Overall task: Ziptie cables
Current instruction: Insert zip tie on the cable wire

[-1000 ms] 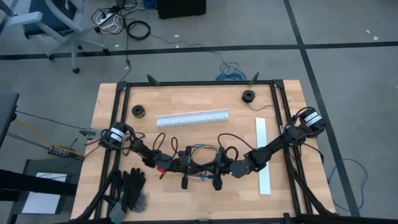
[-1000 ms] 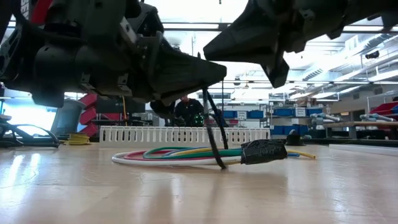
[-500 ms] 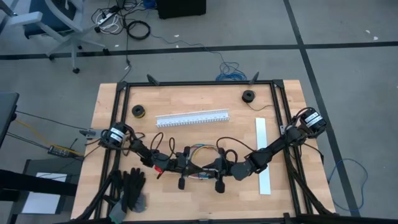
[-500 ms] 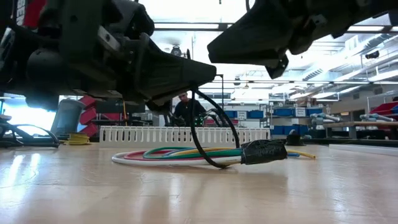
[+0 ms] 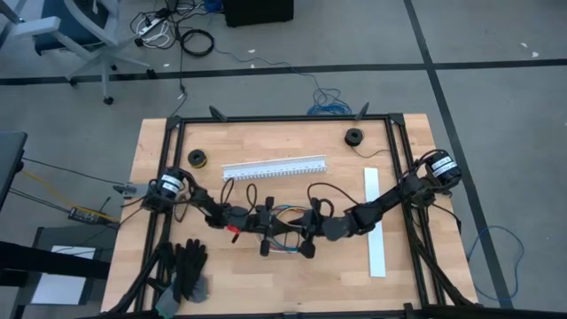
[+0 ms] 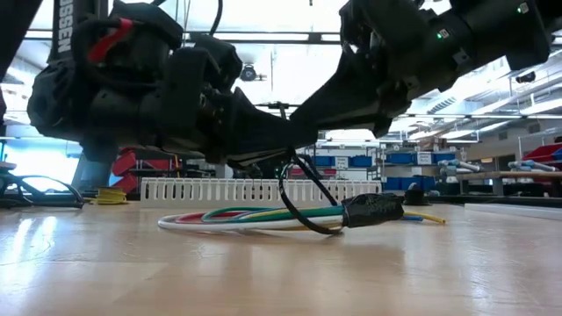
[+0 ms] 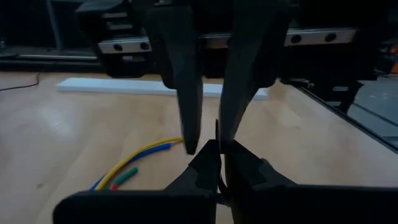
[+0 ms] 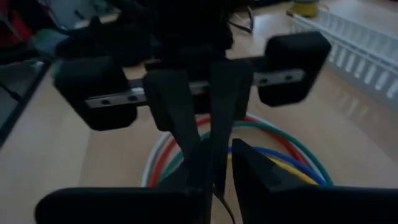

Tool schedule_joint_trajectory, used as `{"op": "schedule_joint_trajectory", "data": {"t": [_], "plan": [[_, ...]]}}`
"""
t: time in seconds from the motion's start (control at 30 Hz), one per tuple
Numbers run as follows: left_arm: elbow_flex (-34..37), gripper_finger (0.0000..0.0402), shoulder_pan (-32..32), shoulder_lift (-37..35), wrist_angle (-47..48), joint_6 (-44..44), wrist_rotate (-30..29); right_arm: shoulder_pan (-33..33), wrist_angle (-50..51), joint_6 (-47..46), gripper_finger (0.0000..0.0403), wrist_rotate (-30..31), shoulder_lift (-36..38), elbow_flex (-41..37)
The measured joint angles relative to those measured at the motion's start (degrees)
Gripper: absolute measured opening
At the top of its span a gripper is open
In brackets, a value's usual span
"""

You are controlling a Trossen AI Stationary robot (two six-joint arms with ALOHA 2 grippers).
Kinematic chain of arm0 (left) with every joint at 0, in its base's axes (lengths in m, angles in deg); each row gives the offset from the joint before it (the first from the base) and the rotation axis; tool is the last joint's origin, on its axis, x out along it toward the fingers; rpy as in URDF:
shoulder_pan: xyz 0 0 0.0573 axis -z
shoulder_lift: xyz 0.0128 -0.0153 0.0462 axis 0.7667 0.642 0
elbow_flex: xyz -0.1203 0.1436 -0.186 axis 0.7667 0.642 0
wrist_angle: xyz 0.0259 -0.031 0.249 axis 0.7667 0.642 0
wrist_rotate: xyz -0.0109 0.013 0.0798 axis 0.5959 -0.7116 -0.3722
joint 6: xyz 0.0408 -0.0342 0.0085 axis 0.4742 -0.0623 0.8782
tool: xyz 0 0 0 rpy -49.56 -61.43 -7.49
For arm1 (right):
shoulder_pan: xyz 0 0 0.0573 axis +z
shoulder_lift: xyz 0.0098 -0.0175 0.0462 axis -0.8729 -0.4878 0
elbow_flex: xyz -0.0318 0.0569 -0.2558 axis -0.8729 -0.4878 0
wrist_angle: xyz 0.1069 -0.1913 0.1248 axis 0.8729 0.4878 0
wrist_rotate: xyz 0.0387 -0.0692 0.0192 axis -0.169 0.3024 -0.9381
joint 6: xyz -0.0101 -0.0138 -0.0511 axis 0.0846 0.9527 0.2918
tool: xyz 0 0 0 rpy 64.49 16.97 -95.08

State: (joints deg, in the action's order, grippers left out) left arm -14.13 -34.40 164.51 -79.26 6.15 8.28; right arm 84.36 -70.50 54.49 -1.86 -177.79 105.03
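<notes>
We run both arms nose to nose over the table's mid-front. The left gripper (image 5: pixel 269 223) and right gripper (image 5: pixel 305 225) meet just above the cables (image 6: pixel 263 216). In the low view a thin black zip tie (image 6: pixel 307 197) loops down from the meeting point, under the bundle and back up. We judge that is why both grippers sit so close: one end of the tie per gripper, w/ the loop hung round the wires.

Gripper state:
- Left: fingers (image 7: pixel 186 93) pressed shut. A thin dark strip shows betw. the tips; we read it as the tie, held.
- Right: fingers (image 8: pixel 177 118) nearly together, w/ a thin dark strand at the tips. Whether they pinch the tie or merely touch it, we cannot tell.

Cable position:
- The bundle (red, green, blue, yellow, white) lies flat on the wooden table (image 5: pixel 177 275) as a coil, directly below and betw. the two grippers, not lifted.
- A black tape wrap round the wires rests on the table at one side of the coil, near the tie loop.
- Yellow, blue, red and green free ends (image 7: pixel 134 168) trail out beside the left fingertips.

The loop looks slack, so tightening is not yet done.

The white slotted channel (image 5: pixel 273 167) lies beyond the bundle, well apart.
</notes>
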Motion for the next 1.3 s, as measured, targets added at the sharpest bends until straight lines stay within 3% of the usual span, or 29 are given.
{"op": "schedule_joint_trajectory", "data": {"t": [0.67, 1.3], "plan": [[-1.4, 0.0, -2.32, 0.0, 1.2, 0.84, 3.83, -2.56, -1.59, 2.35, 0.0035, -1.53, 0.04, -1.12], [-0.66, 0.0, 0.03, -0.09, -8.97, -5.37, 2.62, -0.3, -7.93, 6.58, 0.0031, -0.87, 2.57, -1.12]]}}
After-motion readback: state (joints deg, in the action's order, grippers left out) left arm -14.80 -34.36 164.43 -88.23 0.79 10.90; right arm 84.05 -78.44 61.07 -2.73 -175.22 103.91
